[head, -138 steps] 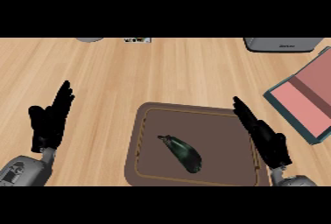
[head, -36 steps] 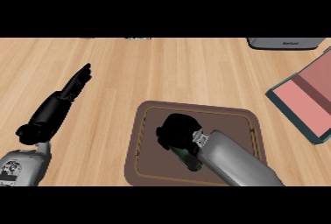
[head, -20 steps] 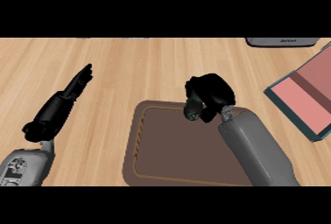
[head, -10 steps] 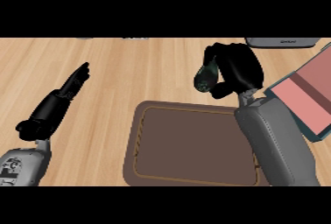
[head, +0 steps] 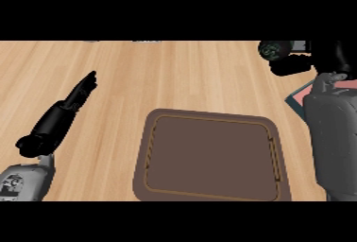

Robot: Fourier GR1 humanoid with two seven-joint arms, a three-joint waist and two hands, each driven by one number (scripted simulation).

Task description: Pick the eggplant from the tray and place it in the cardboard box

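Note:
The dark green eggplant is up off the counter at the top right, with only its rounded end showing. My right hand is curled round it and hides the rest. The brown tray lies in the middle foreground with nothing on it. The cardboard box shows only as a thin pink and teal sliver at the right edge, mostly covered by my grey right forearm. My left hand rests open at the left, fingers straight and pointing away.
The wooden counter stretches between the tray and the far edge. Small grey objects peek in along the top edge. My right forearm fills the right side of the view.
My right hand closed on the eggplant in the tray, lifted it out and carried it up and to the right toward the box. The left hand turned and shifted a little forward and to the right.

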